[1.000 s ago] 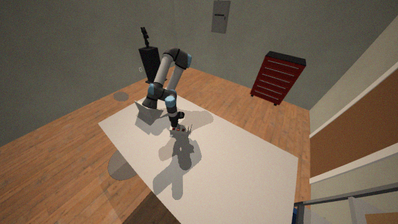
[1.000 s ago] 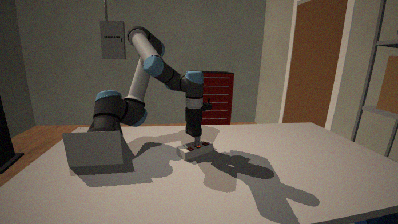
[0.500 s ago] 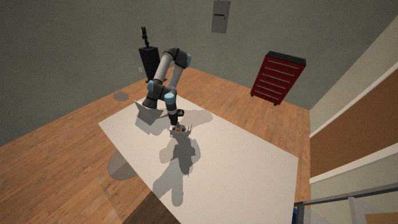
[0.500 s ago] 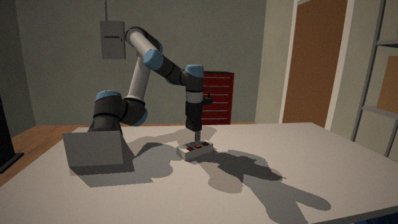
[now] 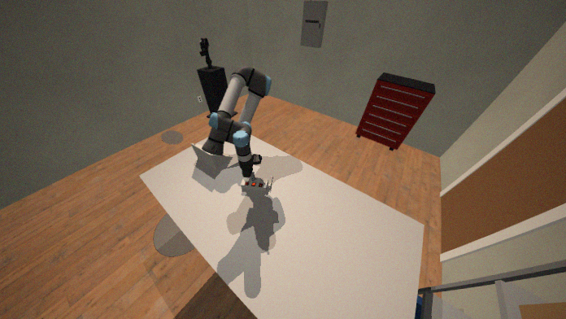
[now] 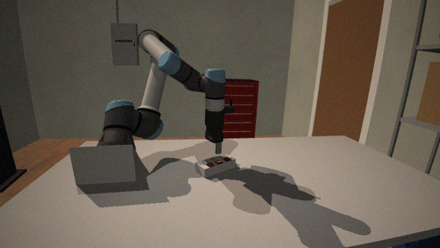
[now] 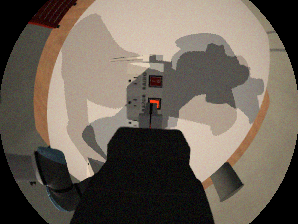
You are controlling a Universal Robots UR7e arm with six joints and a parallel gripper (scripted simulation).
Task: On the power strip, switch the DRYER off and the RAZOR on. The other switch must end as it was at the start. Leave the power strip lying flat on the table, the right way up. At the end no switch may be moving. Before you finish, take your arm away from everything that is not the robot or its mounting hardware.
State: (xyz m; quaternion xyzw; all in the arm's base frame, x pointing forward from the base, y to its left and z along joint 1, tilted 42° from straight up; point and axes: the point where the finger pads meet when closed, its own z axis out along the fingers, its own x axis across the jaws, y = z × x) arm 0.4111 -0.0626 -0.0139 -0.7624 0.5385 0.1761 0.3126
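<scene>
A small grey power strip (image 6: pixel 216 165) lies flat on the white table, the right way up, with three red rocker switches in a row. It also shows in the top view (image 5: pixel 255 185) and in the wrist view (image 7: pixel 150 96). In the wrist view the middle switch (image 7: pixel 153 103) glows bright orange-red and the far one (image 7: pixel 154 80) is duller red; the near one is hidden behind my fingers. My gripper (image 6: pixel 218 150) is shut and empty, pointing straight down just above the strip. Its tips (image 7: pixel 153 117) are over the near part of the strip. The switch labels are too small to read.
The arm's grey base block (image 6: pixel 104 164) stands at the table's back left. A red drawer cabinet (image 6: pixel 239 107) stands by the far wall, beyond the table. Shelving (image 6: pixel 420 120) stands at the right.
</scene>
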